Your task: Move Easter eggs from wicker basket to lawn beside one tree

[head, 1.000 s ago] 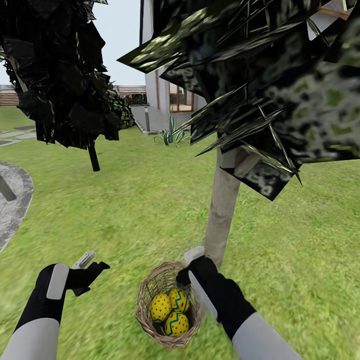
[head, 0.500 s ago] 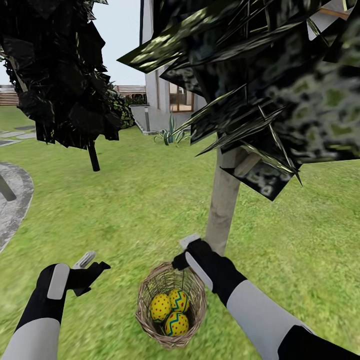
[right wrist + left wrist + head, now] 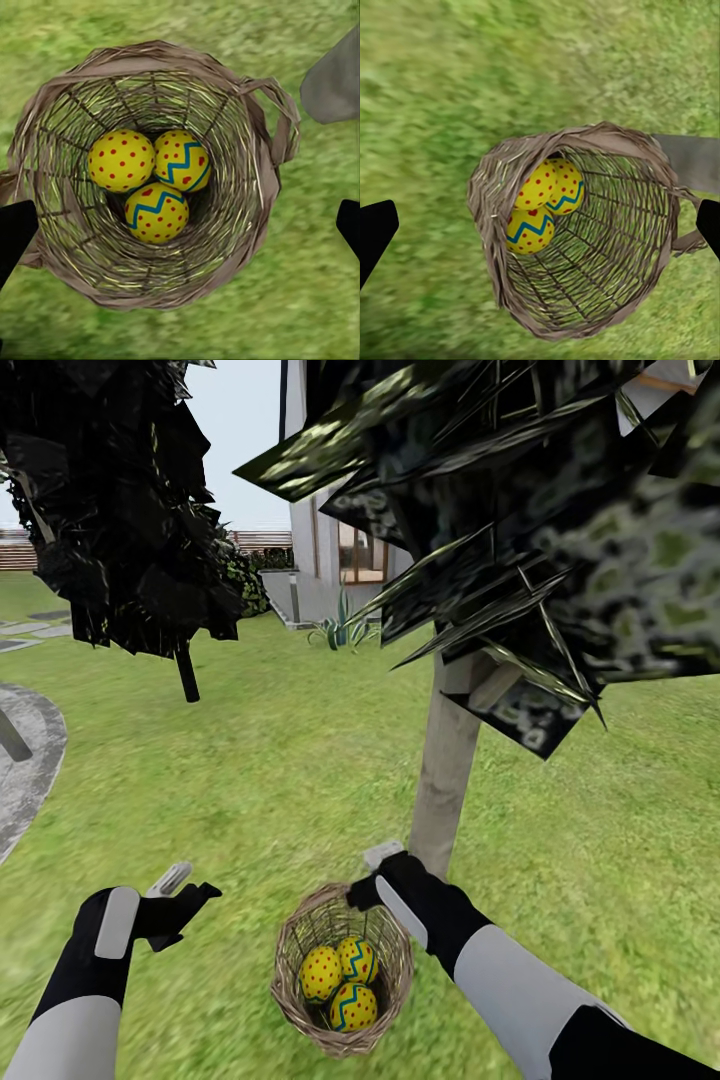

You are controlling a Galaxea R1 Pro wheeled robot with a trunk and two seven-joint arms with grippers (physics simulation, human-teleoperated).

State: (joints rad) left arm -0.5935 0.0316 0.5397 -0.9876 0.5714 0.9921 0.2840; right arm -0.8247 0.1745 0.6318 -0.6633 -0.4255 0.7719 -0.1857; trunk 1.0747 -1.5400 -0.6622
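Still three Easter eggs (image 3: 156, 182) in wicker basket (image 3: 259, 195) — right tool (image 3: 368, 876) above, open.

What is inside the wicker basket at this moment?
The wicker basket holds three Easter eggs, yellow with red dots and blue zigzags, touching each other on its bottom. The weave directly under them is covered.

white house (image 3: 330, 550), grey patio (image 3: 25, 760)
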